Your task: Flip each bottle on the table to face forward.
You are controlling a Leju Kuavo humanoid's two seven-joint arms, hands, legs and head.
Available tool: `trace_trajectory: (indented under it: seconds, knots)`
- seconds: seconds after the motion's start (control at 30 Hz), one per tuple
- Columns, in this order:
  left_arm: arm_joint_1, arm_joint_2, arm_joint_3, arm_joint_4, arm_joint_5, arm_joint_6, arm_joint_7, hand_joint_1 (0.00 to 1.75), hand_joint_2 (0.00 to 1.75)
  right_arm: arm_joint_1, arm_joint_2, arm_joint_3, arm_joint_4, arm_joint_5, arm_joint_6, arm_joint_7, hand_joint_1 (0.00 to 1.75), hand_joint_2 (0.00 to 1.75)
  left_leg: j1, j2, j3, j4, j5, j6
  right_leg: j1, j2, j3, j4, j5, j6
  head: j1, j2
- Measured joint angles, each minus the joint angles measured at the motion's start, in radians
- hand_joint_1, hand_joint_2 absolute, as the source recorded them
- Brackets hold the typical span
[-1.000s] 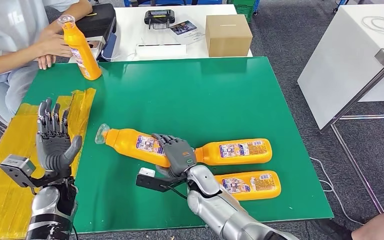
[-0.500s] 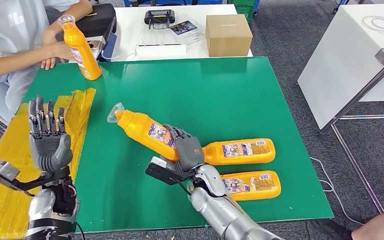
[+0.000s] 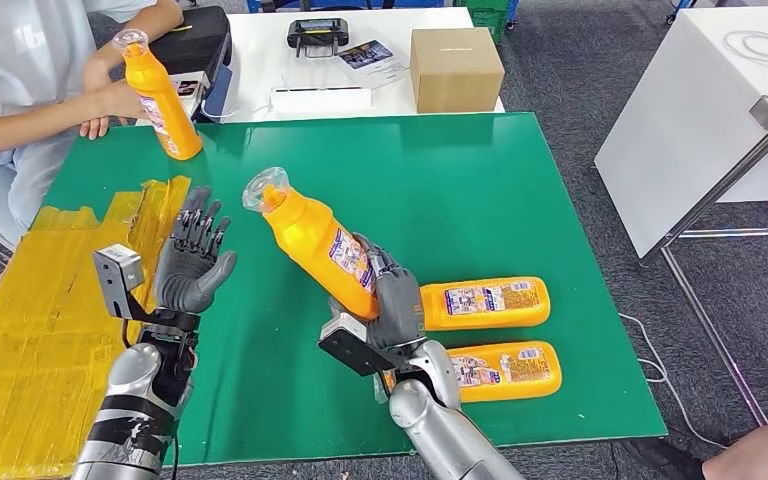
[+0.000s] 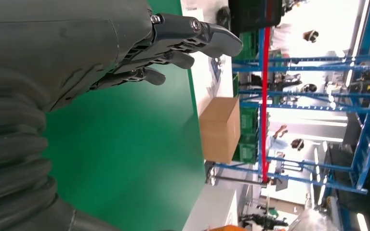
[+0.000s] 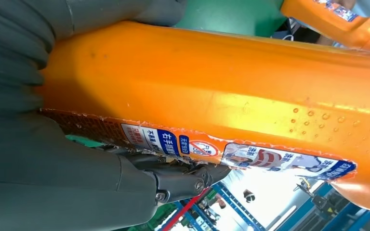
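Your right hand (image 3: 392, 305) had its fingers wrapped around the lower body of the raised bottle (image 3: 318, 240), lifted off the green table (image 3: 520, 190) — its long axis tilted, cap end up and leaning toward your left side, base down in the palm. Your left hand (image 3: 192, 268) hovered just beside it, fingers spread and holding nothing, palm turned toward the neck. You would judge it the nearer hand for a handover or a regrip — the two lying bottles (image 3: 482, 303) sat close to the right wrist
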Motion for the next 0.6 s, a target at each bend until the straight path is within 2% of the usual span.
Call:
trace_trajectory:
  seconds: [0.23, 0.6]
  knots:
    - [0.012, 0.003, -0.046, -0.02, 0.016, -0.009, -0.013, 0.0, 1.75, 0.002, 0.0, -0.008, 0.005, -0.005, 0.04, 0.011, 1.75, 1.75, 0.0, 0.0, 0.0, 0.0, 0.0, 0.0, 0.0, 0.0, 0.0, 0.0, 0.0, 0.0, 0.0, 0.0]
    - [0.043, 0.005, -0.072, -0.063, 0.05, -0.041, -0.027, 0.0, 1.75, -0.013, 0.0, -0.014, 0.043, -0.034, 0.094, 0.021, 1.75, 1.75, 0.0, 0.0, -0.001, 0.0, 0.0, 0.0, 0.0, 0.0, 0.0, 0.0, 0.0, 0.0, 0.0, 0.0]
